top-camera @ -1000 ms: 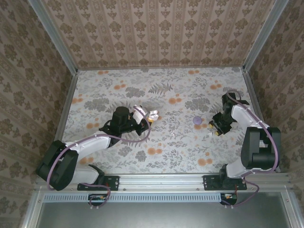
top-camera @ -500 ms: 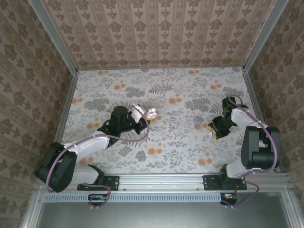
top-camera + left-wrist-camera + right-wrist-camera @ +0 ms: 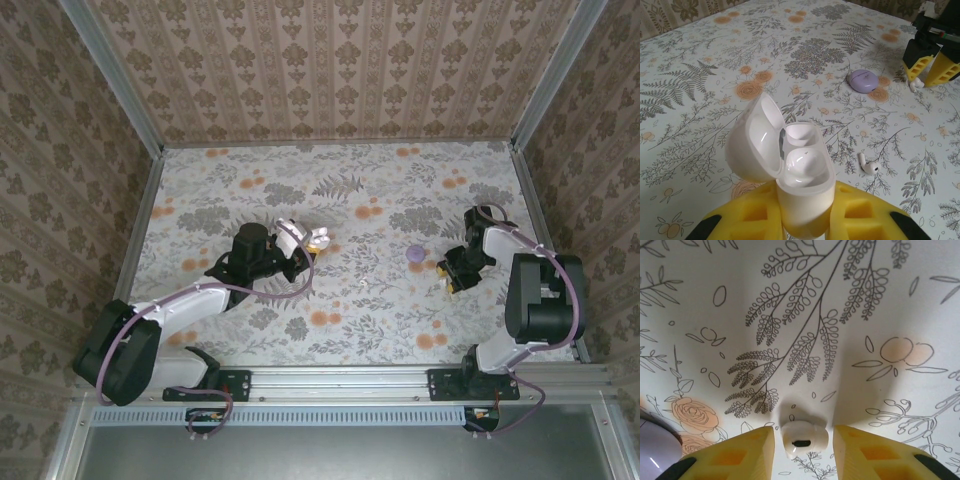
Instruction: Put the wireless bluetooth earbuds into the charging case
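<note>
Earbuds number two: one earbud point(image 3: 800, 441) lies on the counter point(image 3: 805, 300) between my right fingers point(image 3: 875, 455), which have edged in around it and stand apart, so I judge pickup comes next. The other earbud point(image 3: 867, 165) lies loose beside the single case point(image 3: 800, 170), lid open, clamped in my left fingers point(image 3: 865, 210). One purple disc point(image 3: 863, 80) sits farther off.
</note>
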